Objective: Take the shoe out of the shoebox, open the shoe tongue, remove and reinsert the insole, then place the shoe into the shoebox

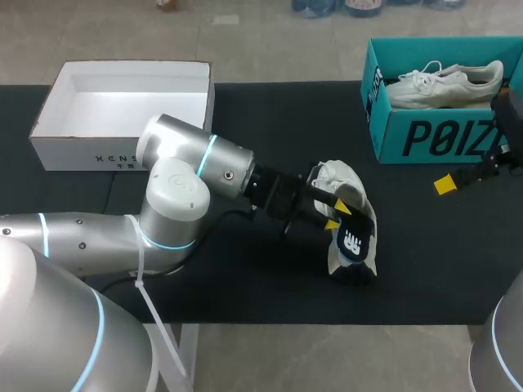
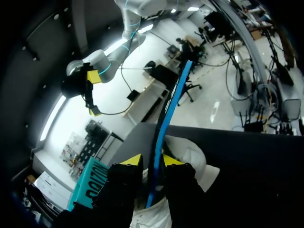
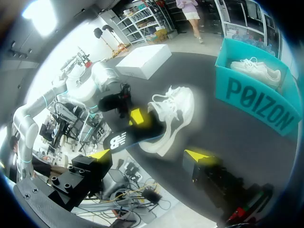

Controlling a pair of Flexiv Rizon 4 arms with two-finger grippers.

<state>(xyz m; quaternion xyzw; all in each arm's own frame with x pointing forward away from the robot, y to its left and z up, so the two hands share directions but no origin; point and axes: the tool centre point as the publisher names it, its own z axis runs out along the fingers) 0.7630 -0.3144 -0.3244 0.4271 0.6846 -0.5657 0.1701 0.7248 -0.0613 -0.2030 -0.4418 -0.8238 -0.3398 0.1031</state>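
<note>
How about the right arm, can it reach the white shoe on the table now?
Probably yes. The right gripper is open, with bare black table between it and the shoe. The left gripper grips the insole on the shoe's other side, so the side facing the right gripper looks free.

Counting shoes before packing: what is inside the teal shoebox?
One white sneaker lies in the teal shoebox, laces showing. The floor under it is covered, so anything beneath the sneaker cannot be seen.

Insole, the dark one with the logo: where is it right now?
In the head view, the insole is near mid-table, pinched in the left gripper, against the white shoe, left of the teal shoebox.
</note>
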